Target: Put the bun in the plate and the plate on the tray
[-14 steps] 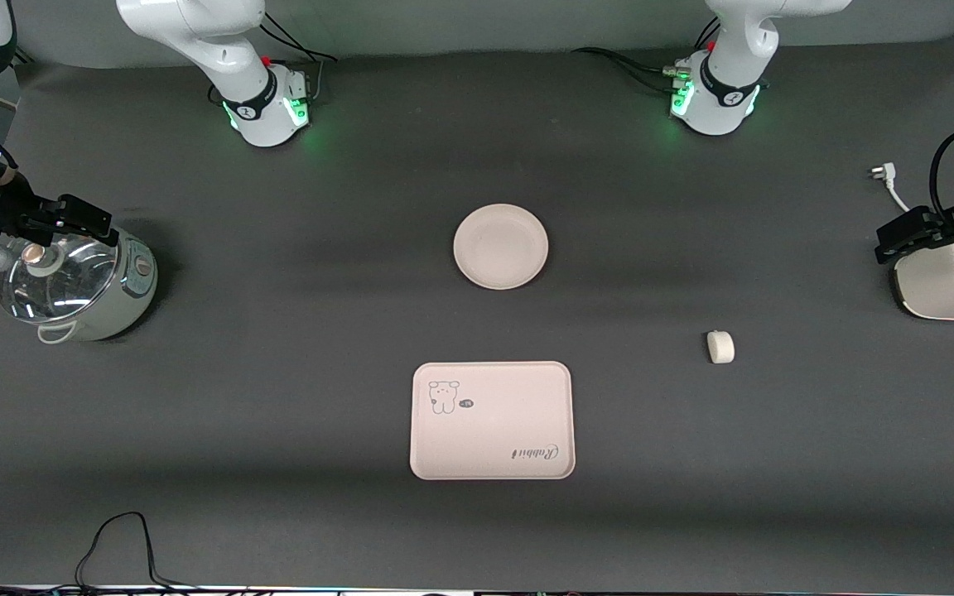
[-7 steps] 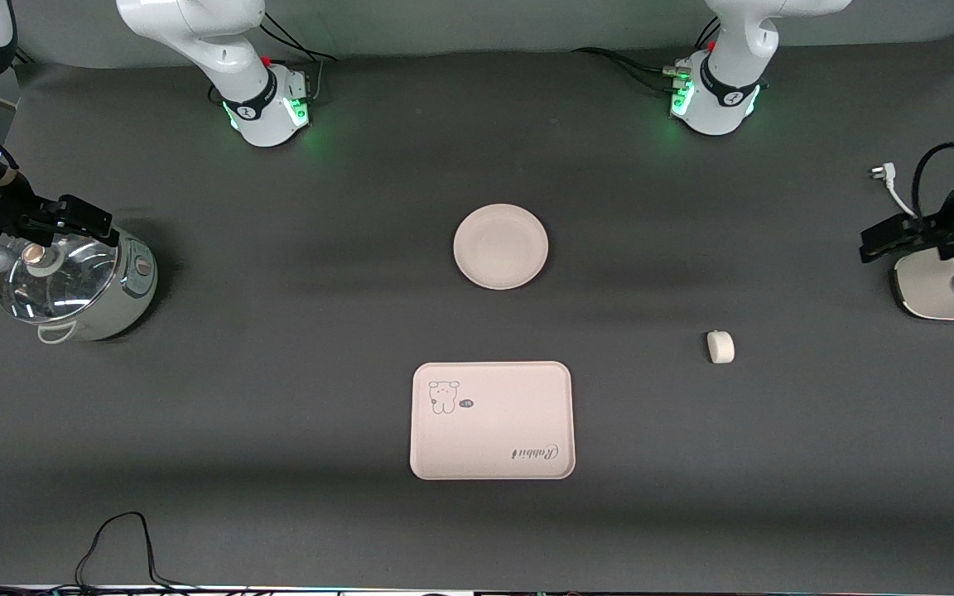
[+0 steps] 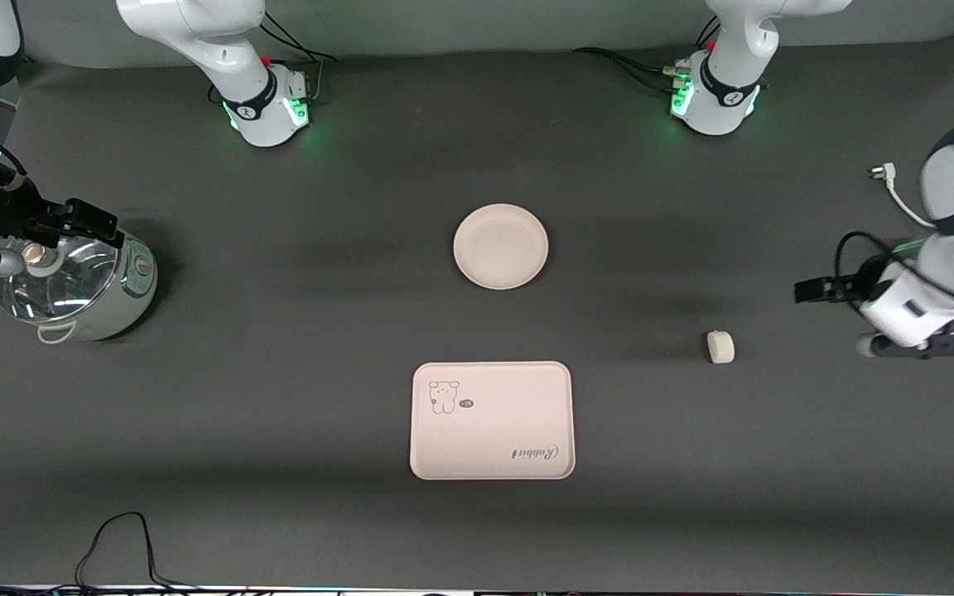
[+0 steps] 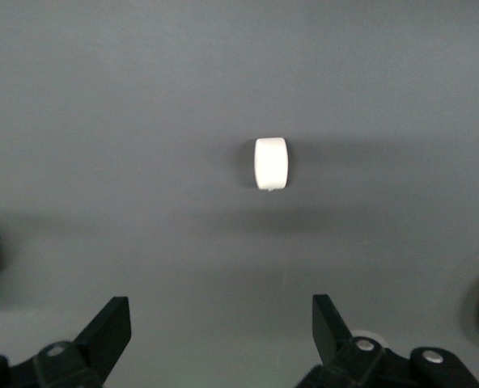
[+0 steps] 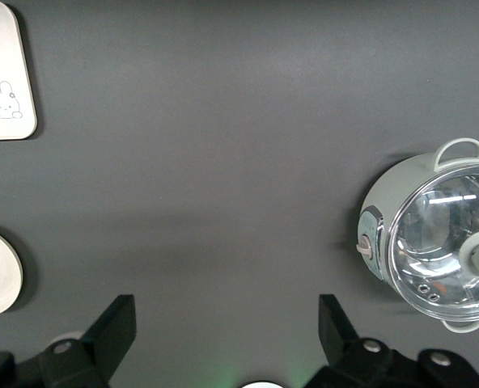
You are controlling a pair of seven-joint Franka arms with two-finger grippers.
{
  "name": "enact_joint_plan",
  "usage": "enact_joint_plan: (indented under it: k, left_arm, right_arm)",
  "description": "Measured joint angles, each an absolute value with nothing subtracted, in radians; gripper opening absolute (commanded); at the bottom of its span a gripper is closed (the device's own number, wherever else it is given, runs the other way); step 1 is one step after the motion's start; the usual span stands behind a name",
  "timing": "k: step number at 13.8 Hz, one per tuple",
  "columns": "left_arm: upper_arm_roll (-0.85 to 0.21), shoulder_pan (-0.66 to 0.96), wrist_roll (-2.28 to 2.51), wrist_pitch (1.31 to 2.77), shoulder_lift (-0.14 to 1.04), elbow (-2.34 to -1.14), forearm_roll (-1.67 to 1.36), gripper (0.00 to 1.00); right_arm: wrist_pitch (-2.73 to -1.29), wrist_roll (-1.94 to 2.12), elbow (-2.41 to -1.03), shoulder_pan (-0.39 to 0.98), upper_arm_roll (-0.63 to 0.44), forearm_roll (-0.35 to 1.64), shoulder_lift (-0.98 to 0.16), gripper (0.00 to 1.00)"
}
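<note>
The bun [image 3: 720,347] lies on the dark table toward the left arm's end, apart from everything else. It also shows in the left wrist view [image 4: 271,163]. The round plate [image 3: 500,247] sits empty at the table's middle. The tray [image 3: 491,420] lies nearer the front camera than the plate and is empty. My left gripper [image 3: 815,290] hangs open and empty in the air beside the bun, toward the left arm's end; its fingertips [image 4: 222,315] are spread wide. My right gripper [image 3: 84,219] [image 5: 227,315] waits open and empty over the pot.
A pale green pot with a glass lid [image 3: 79,285] stands at the right arm's end and also shows in the right wrist view [image 5: 434,242]. A white plug and cord [image 3: 887,178] lie at the left arm's end. A black cable [image 3: 121,538] loops at the front edge.
My left arm has swung in from the table's end toward the bun and hides the white appliance there. The right arm, bun, plate and tray have hardly moved.
</note>
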State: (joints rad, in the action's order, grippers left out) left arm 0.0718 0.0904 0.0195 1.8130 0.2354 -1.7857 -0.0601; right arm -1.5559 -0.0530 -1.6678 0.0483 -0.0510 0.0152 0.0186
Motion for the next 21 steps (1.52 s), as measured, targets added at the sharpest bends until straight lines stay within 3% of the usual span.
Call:
enact_joint_plan:
  k: [3, 8, 12, 13, 15, 17, 21]
  left_arm:
    - [0.066, 0.152, 0.066, 1.967, 0.313, -1.889, -0.073, 1.0]
    - [0.058, 0.18, 0.053, 2.207, 0.482, -1.9, -0.075, 1.0]
    - [0.062, 0.17, 0.022, 2.313, 0.573, -1.899, -0.075, 0.98]
    - [0.063, 0.169, 0.021, 2.316, 0.578, -1.898, -0.075, 0.93]
    - [0.063, 0.168, 0.02, 2.316, 0.578, -1.896, -0.075, 0.41]
    - [0.063, 0.168, 0.02, 2.316, 0.578, -1.895, -0.075, 0.11]
    - [0.064, 0.162, 0.02, 2.315, 0.576, -1.889, -0.075, 0.13]
  right_arm:
    - [-1.568, -0.053, -1.681, 0.048, -0.051, 0.015, 0.015, 1.0]
    - [-1.571, -0.053, -1.689, 0.048, -0.051, 0.015, 0.014, 1.0]
    - [-1.57, -0.053, -1.689, 0.048, -0.051, 0.015, 0.014, 1.0]
    - [-1.569, -0.053, -1.689, 0.05, -0.05, 0.015, 0.015, 1.0]
    - [-1.568, -0.053, -1.689, 0.062, -0.05, 0.019, 0.016, 1.0]
    - [-1.567, -0.053, -1.689, 0.071, -0.05, 0.026, 0.018, 1.0]
    - [-1.566, -0.053, -1.689, 0.072, -0.05, 0.028, 0.018, 1.0]
